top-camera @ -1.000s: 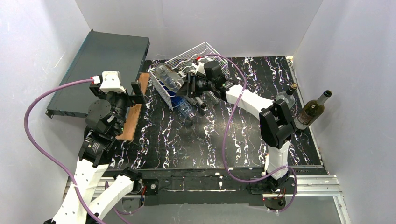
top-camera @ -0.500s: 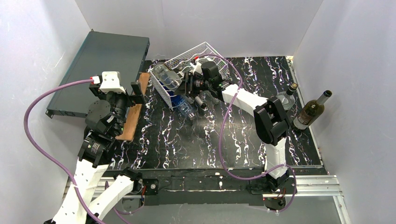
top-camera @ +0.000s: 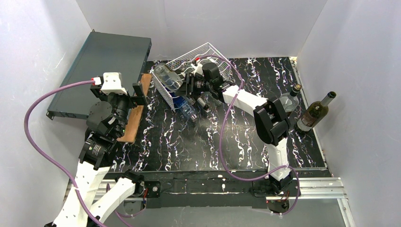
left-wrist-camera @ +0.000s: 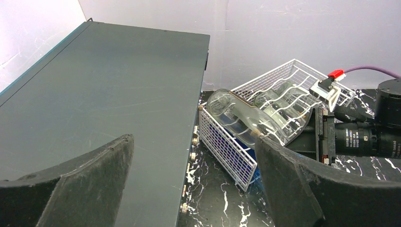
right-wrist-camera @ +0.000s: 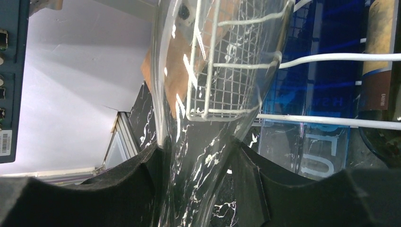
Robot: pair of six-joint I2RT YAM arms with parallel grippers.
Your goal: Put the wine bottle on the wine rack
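The white wire wine rack (top-camera: 204, 53) stands tilted at the back of the table, also in the left wrist view (left-wrist-camera: 283, 90) and close up in the right wrist view (right-wrist-camera: 222, 66). A clear wine bottle (top-camera: 169, 77) lies on its top tier, its base poking out to the left (left-wrist-camera: 236, 113). My right gripper (top-camera: 191, 86) is shut on the neck of this bottle (right-wrist-camera: 201, 161) at the rack's right side. My left gripper (top-camera: 142, 92) is open and empty, left of the rack, its fingers (left-wrist-camera: 293, 184) wide apart.
A flat dark grey box (top-camera: 106, 64) leans at the back left (left-wrist-camera: 108, 109). A wooden board (top-camera: 132, 120) lies under the left gripper. A blue bottle (top-camera: 181, 102) and a clear one (top-camera: 190, 111) lie at the rack's foot. Two bottles (top-camera: 314, 112) stand by the right wall.
My right arm has reached further left, its elbow shifting left, pushing the clear bottle a little deeper along the rack. The left arm has not moved.
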